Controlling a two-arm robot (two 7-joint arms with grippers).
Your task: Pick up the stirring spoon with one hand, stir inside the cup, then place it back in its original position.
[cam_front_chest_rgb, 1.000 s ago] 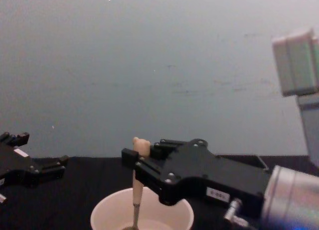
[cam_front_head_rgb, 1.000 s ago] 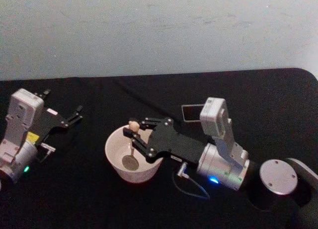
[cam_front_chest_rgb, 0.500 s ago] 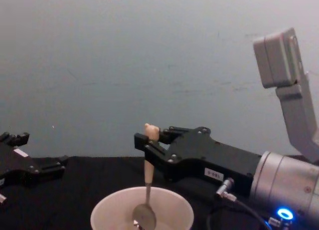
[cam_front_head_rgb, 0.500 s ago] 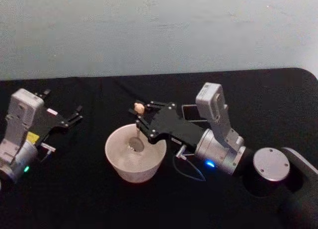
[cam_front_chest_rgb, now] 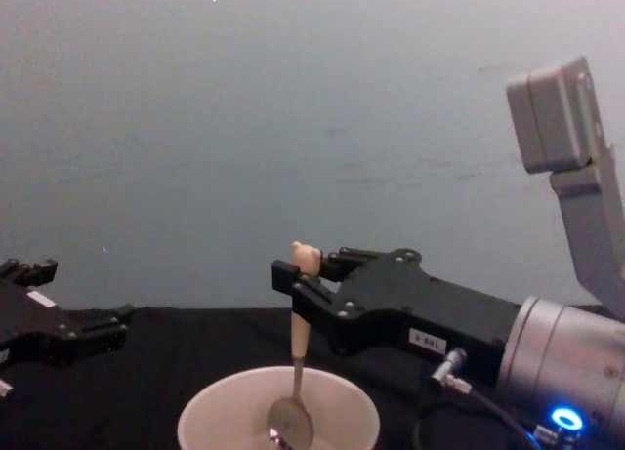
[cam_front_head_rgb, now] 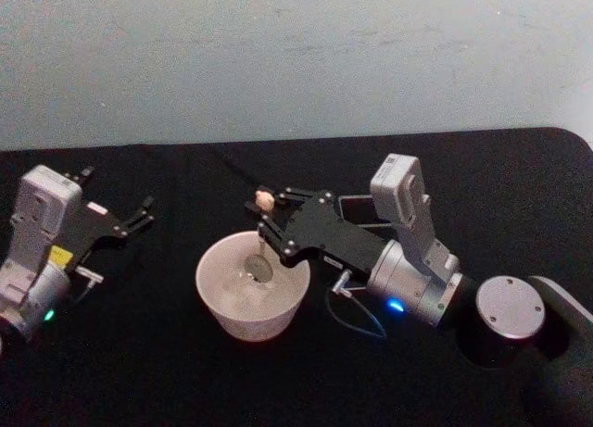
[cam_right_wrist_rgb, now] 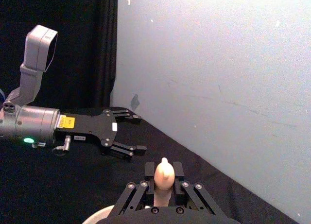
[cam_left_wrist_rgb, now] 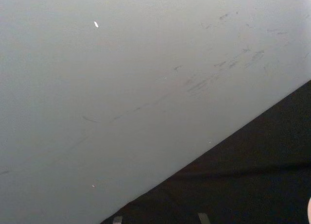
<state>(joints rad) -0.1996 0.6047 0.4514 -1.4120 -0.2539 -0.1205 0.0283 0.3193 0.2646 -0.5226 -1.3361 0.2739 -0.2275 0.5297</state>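
One slim, light, stiff spoon [cam_front_chest_rgb: 298, 338] hangs upright in my right end effector [cam_front_chest_rgb: 296, 277], clamped just under its bear head, bowl down in the cup [cam_front_head_rgb: 248, 314], likely slippery; my left end effector [cam_right_wrist_rgb: 138, 133] idles aside, fingers spread.

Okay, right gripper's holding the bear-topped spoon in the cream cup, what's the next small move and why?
Probably a small circular sweep inside the wide cream-white cup. The right gripper is shut on the beige bear-headed stirring spoon, whose metal bowl hangs inside the rim, so stirring seems apt. The left gripper rests open at the left.
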